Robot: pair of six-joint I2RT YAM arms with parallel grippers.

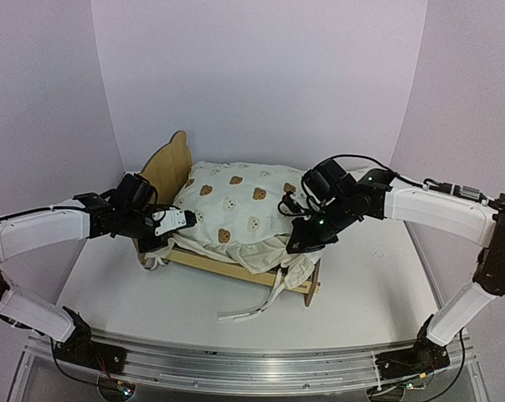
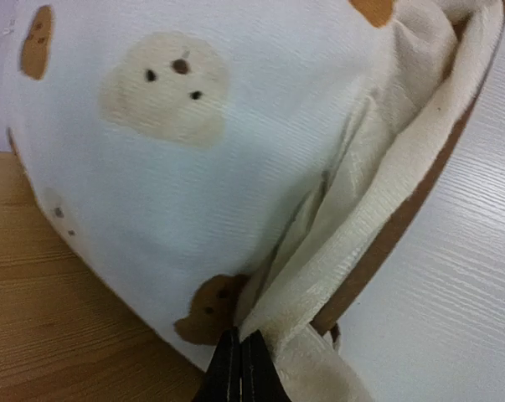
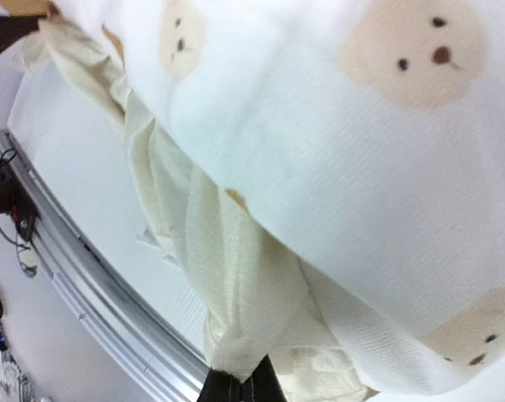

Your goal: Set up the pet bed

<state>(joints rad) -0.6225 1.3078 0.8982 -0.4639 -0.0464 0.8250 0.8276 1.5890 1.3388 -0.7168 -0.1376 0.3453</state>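
The pet bed has a light plywood frame and an ear-shaped headboard at the left. The cream bear-print mattress cushion lies bulged on it, and its ruffle hangs over the front rail. My left gripper is at the headboard end. In the left wrist view it is shut on the ruffle's edge, beside the plywood. My right gripper is at the foot end. In the right wrist view it is shut on a bunched fold of ruffle under the cushion.
White tie straps trail from the bed onto the white table in front. The aluminium rail runs along the near edge, and it also shows in the right wrist view. Lilac walls close in the back and sides.
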